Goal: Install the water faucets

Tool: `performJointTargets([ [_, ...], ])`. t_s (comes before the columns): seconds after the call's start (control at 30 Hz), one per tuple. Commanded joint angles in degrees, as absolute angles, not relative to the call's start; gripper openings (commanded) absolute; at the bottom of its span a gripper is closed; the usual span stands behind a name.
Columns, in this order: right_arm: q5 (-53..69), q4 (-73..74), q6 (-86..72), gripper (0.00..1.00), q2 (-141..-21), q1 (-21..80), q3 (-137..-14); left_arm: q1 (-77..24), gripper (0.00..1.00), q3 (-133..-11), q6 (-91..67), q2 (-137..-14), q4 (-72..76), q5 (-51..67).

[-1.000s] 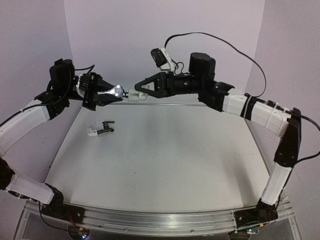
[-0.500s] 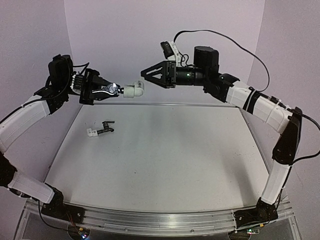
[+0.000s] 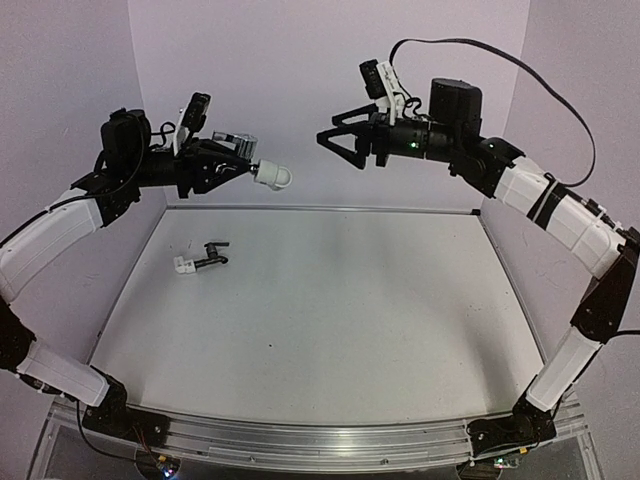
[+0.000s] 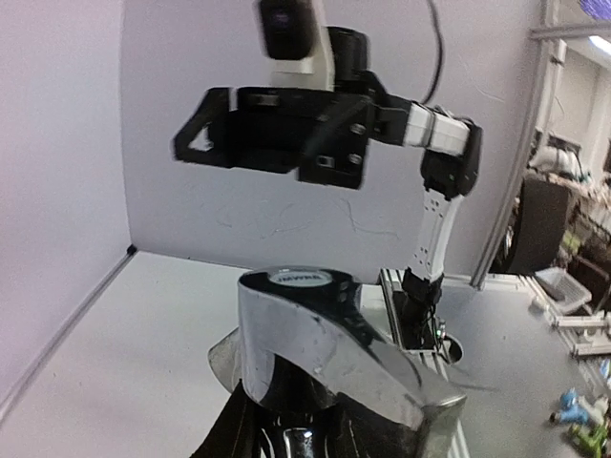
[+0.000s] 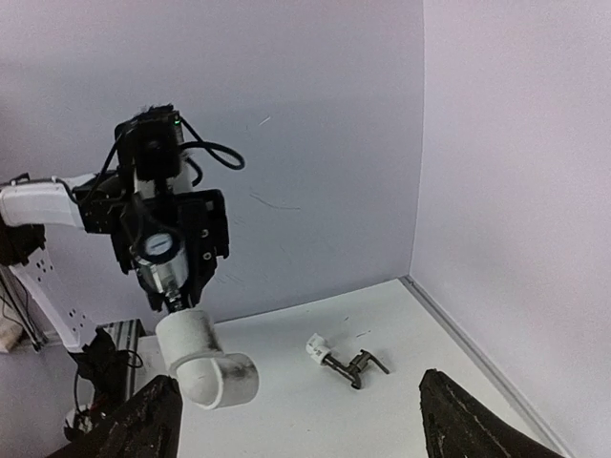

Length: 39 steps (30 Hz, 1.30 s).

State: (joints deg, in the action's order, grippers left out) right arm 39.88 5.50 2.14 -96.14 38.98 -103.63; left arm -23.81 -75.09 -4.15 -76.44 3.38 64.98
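Observation:
My left gripper (image 3: 236, 163) is shut on the shiny silver water faucet (image 4: 325, 329), held high above the table's back left. A white elbow fitting (image 3: 273, 176) sits on the faucet's end and points toward the right arm. The right wrist view shows the same faucet (image 5: 158, 256) and elbow (image 5: 204, 364) hanging in front of the back wall. My right gripper (image 3: 336, 147) is open and empty, a short gap to the right of the elbow. The dark water faucet (image 3: 211, 256), with a small white fitting on one end, lies on the table at the back left.
The white table (image 3: 330, 330) is boxed in by a lilac back wall and side walls. The right arm's black cable (image 3: 560, 90) loops overhead. The dark faucet (image 5: 355, 363) lies near the corner where the table meets the wall.
My right gripper has opened, let go of the white elbow and pulled back up and to the right. The left gripper has rotated and still holds the silver faucet with the elbow on it.

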Motion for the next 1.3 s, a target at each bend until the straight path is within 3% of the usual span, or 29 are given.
performJointTargets([
  [0.0, 37.9, 4.0, 15.2, 0.89, -95.4, 41.1, -101.6, -23.6, 0.0, -78.1, -29.9, -74.9, 5.7, 55.7],
  [0.17, 30.2, 3.4, 25.7, 0.93, -95.1, 47.0, -98.2, -23.6, 0.0, -77.9, -45.1, -74.5, 5.6, 55.0],
  [0.47, 30.2, -1.8, 24.9, 0.94, -96.9, 49.9, -95.7, -23.6, 0.0, -76.4, -55.9, -71.5, 5.6, 56.2],
  [0.97, 37.0, -9.8, 4.3, 0.76, -105.8, 50.1, -104.3, -23.6, 0.0, -75.3, -52.5, -69.8, 5.7, 57.1],
  [1.27, 42.8, -14.4, -2.2, 0.81, -104.6, 50.0, -101.7, -23.6, 0.0, -76.5, -48.8, -71.1, 5.7, 58.1],
])
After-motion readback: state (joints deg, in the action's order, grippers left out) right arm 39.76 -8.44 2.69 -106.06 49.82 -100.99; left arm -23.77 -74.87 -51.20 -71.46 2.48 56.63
